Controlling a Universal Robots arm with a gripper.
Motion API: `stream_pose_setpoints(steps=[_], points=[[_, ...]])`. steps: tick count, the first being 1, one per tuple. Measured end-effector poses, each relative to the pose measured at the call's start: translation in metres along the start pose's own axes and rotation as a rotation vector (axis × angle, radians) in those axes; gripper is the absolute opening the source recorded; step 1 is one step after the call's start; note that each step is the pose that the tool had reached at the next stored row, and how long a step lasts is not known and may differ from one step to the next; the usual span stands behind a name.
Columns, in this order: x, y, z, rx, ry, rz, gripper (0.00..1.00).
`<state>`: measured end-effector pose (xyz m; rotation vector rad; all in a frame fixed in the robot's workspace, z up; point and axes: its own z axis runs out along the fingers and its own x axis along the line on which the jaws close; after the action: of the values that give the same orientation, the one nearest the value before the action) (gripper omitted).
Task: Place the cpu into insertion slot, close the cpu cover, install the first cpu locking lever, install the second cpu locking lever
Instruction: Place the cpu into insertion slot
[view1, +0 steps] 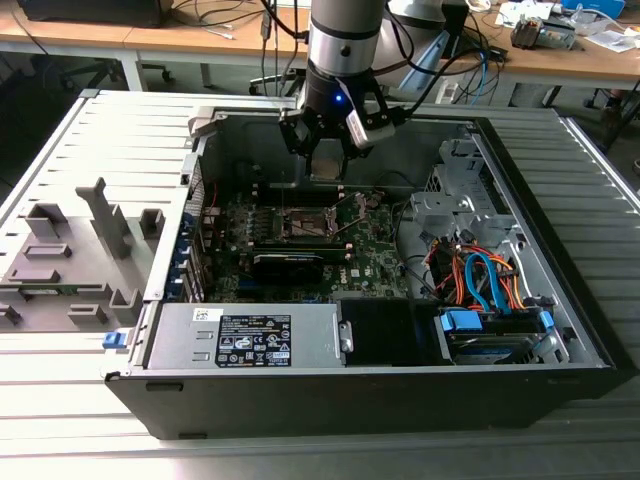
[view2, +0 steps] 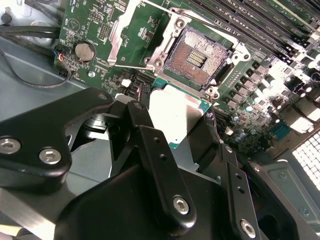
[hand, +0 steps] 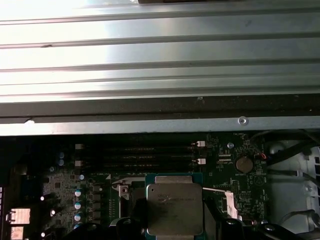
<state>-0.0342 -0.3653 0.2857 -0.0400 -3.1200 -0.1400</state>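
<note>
One cpu (view2: 172, 112) is pinched flat in my hand (view2: 176, 132), held above the board; the bare slot (view2: 197, 60) lies just past my fingertips, its cover (view2: 116, 37) swung open.

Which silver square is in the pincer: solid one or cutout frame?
The solid cpu; the cpu cover, with its cutout, is open beside the insertion slot.

Silver cpu (view2: 172, 115) near open insertion slot (view2: 197, 60)
</note>
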Motion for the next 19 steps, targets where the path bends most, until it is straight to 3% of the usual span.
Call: stream_pose_setpoints(steps=[19], points=[[-0.0001,-0.0005,0.0054,0.0001,0.0000,0.000,0.54]])
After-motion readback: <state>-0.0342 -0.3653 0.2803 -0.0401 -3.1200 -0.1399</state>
